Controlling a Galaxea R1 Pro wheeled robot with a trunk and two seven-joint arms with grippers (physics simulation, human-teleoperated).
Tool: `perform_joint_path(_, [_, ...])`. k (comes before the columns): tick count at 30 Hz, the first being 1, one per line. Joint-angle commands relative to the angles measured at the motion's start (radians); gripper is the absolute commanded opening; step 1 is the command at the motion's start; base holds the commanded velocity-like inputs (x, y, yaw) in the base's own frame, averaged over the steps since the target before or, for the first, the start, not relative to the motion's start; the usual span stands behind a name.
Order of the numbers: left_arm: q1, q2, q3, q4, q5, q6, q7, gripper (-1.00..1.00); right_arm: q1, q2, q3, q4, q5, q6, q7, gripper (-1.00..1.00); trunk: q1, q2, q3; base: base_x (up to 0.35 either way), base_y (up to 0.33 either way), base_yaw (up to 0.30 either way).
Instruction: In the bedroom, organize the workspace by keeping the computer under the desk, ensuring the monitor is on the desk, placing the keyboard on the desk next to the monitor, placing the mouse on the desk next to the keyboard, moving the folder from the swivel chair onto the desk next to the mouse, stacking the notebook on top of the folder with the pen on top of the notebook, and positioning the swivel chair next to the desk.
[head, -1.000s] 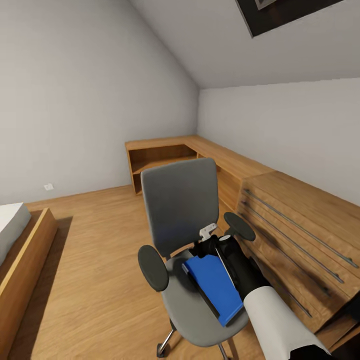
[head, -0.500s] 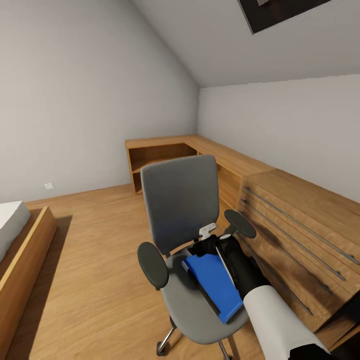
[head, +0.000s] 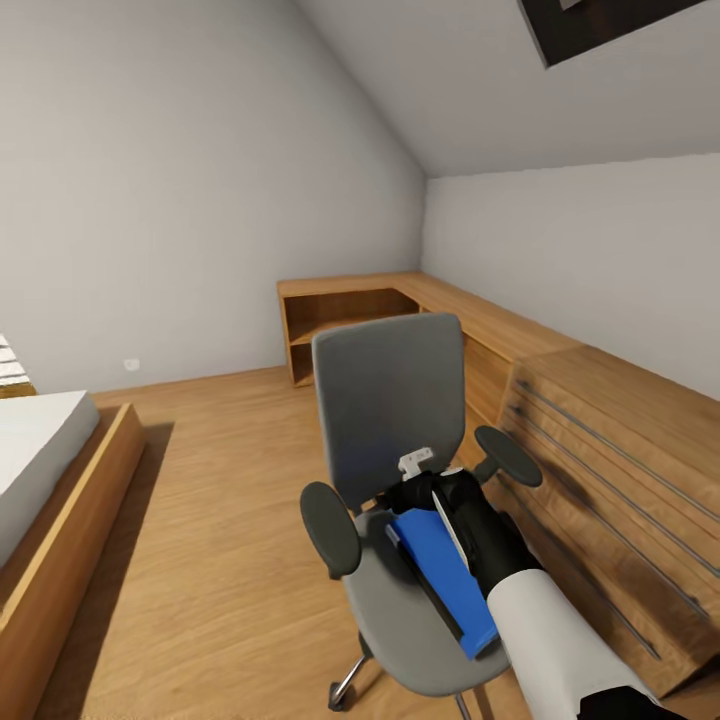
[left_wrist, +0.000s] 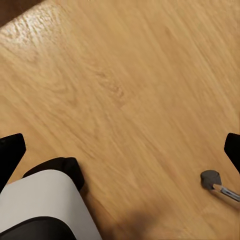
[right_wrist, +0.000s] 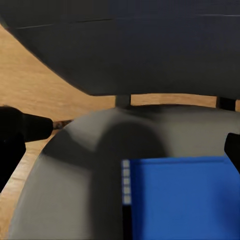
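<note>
The grey swivel chair (head: 395, 400) stands in the middle of the head view, backrest toward the far corner. The blue folder (head: 440, 575) lies flat on its seat. My right gripper (head: 400, 498) hovers over the folder's far end, close to the backrest. In the right wrist view the right gripper (right_wrist: 120, 150) is open, its dark fingertips (right_wrist: 10, 145) wide apart above the seat (right_wrist: 75, 170) and the folder (right_wrist: 180, 200). My left gripper (left_wrist: 120, 150) is open over bare wood floor, near a chair castor (left_wrist: 211, 178). The desk, monitor and other task things are out of view.
A long wooden drawer unit (head: 610, 440) runs along the right wall, close beside the chair, and joins a low wooden corner shelf (head: 350, 310). A wood-framed bed (head: 40, 470) stands at the left. Wood floor (head: 220, 480) lies open between bed and chair.
The whole view has slid right, so the camera has turned left and more of the bed shows. My right gripper sits slightly further left over the folder than before.
</note>
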Motion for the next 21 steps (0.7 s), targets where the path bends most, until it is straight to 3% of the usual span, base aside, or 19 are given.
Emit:
perform_joint_path(1, [0.0, 0.0, 0.0, -0.002, 0.007, 0.004, 0.005, 1.0, 0.0, -0.001, -0.001, -0.001, 0.01, 0.003, 0.008, 1.0, 0.0, 0.0, 0.0, 0.0, 0.0, 0.165])
perform_joint_path(17, [0.0, -0.002, 0.004, 0.009, 0.014, 0.013, 0.012, 1.0, -0.015, -0.008, -0.002, 0.013, 0.019, 0.021, -0.001, 1.0, 0.0, 0.0, 0.001, 0.054, -0.054, 0.031])
perform_joint_path(21, [0.0, -0.007, 0.005, 0.005, 0.01, 0.009, 0.013, 1.0, -0.042, -0.012, -0.002, 0.062, 0.018, 0.045, -0.037, 1.0, 0.0, 0.0, 0.001, 0.003, -0.003, 0.0])
